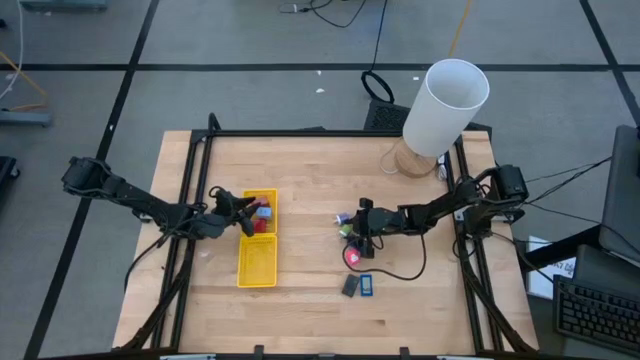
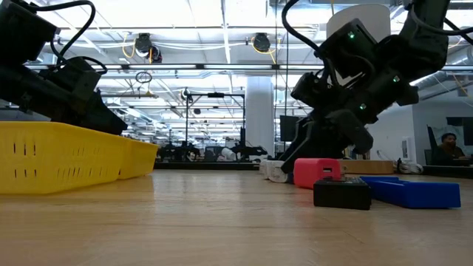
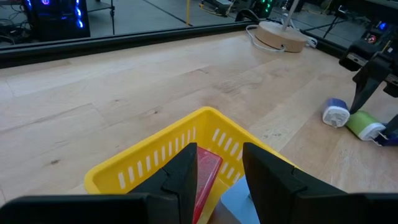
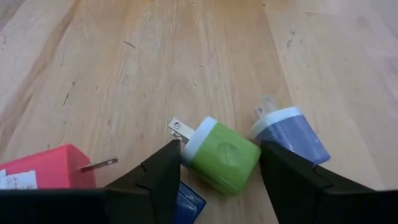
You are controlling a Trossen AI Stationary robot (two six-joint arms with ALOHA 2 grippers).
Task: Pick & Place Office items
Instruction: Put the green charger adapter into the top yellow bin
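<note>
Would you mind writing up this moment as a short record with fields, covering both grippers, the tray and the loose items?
left gripper: over the yellow tray, above a red piece; nothing seen held
right gripper: low at the table, fingers either side of the green plug
beside green plug: lilac-blue plug, red block
flat pieces: dark grey and blue, side by side
white cylinder: far right corner

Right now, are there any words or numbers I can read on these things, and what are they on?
No text can be read anywhere.
The red piece has a white sticker with tiny dark print: too blurred to read.
The green piece, the lilac piece and the yellow tray show no writing.
</note>
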